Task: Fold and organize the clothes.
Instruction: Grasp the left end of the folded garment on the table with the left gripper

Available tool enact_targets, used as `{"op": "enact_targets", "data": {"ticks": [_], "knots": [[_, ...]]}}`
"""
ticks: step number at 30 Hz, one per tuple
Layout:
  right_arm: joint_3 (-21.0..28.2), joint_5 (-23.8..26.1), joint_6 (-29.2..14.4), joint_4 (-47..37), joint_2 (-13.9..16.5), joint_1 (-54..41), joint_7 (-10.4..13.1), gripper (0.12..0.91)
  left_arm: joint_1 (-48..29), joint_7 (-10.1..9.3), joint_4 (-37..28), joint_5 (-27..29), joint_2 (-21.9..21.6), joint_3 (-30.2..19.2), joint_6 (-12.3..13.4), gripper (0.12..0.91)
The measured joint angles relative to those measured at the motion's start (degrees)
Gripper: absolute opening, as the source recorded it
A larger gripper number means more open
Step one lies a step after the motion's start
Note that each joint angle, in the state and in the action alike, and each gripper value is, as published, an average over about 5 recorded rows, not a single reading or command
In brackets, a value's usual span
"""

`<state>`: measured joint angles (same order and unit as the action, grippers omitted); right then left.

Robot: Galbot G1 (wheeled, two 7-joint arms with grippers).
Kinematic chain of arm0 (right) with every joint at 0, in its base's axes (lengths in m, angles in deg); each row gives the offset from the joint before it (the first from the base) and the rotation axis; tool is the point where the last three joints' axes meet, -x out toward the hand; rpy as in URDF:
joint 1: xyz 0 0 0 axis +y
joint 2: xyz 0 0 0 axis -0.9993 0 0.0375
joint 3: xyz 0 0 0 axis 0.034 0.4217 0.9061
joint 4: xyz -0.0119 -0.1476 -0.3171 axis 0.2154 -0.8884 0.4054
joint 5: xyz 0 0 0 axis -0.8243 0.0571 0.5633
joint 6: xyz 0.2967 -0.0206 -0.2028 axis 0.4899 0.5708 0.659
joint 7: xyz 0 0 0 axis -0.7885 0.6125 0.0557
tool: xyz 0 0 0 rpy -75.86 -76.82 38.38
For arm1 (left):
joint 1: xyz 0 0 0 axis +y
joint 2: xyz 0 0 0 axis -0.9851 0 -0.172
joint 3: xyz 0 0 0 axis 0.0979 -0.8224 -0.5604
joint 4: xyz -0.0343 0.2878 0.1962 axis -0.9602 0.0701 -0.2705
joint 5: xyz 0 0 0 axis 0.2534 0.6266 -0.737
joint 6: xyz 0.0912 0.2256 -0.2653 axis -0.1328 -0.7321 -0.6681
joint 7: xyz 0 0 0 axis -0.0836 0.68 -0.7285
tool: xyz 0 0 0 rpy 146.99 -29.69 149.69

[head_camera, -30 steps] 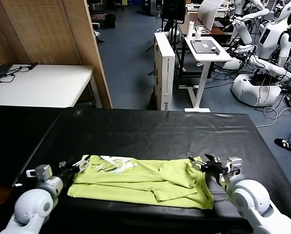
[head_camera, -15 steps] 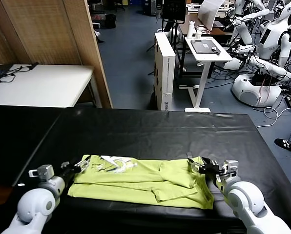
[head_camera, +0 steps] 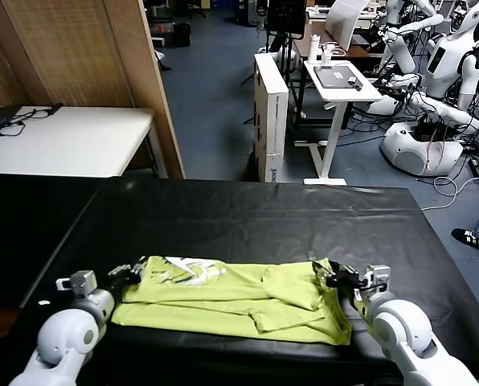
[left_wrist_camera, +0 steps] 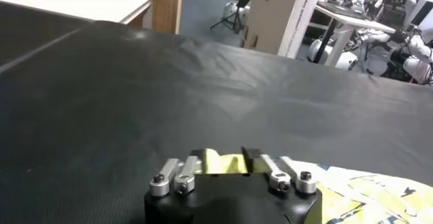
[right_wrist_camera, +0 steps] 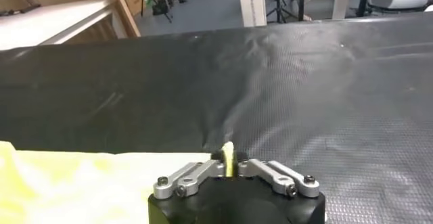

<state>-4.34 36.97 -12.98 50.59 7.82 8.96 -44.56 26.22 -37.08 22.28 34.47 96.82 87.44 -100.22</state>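
The lime yellow-green T-shirt (head_camera: 239, 297) lies folded in a long strip near the front edge of the black-covered table (head_camera: 247, 217), white neck print at its left end. My left gripper (head_camera: 128, 274) is at the shirt's left end; in the left wrist view (left_wrist_camera: 226, 156) its fingers stand on either side of a bunched fold of the fabric (left_wrist_camera: 225, 164). My right gripper (head_camera: 333, 276) is at the shirt's right end; in the right wrist view (right_wrist_camera: 227, 158) it is closing on a thin upright edge of the shirt (right_wrist_camera: 81, 178).
Behind the table is open floor with a white desk (head_camera: 63, 137) and a wooden partition (head_camera: 87, 48) at the left, a tall cardboard box (head_camera: 270, 112), a small white stand (head_camera: 340, 80), and other robots (head_camera: 432, 72) at the back right.
Both grippers were already at the shirt's ends. The right gripper, open a second ago, is closing on the right edge; the left one is closing on the left edge.
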Motion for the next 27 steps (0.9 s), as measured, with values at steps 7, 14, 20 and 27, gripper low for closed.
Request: {"op": "enact_targets", "data": {"ticks": [7,14,20,27], "knots": [[-0.4,0.0,-0.2,-0.1,-0.6,0.5,0.6,0.141,0.6,0.05,-0.1,-0.2,-0.5,1.0,0.2,0.146],[-0.5,0.0,-0.2,0.1,-0.8,1.0,0.8,0.141,1.5,0.15,0.0,-0.3,-1.1,1.9,0.5,0.146],[-0.6,-0.1,-0.2,0.0,-0.9,1.0,1.1,0.141,1.9,0.18,0.1,-0.4,-1.2,2.2,0.6,0.146],[-1.2,-0.4,-0.2,0.3,-1.0,1.5,0.5,0.141,2.2,0.02,0.4,-0.6,-1.1,2.4,0.4,0.146]]}}
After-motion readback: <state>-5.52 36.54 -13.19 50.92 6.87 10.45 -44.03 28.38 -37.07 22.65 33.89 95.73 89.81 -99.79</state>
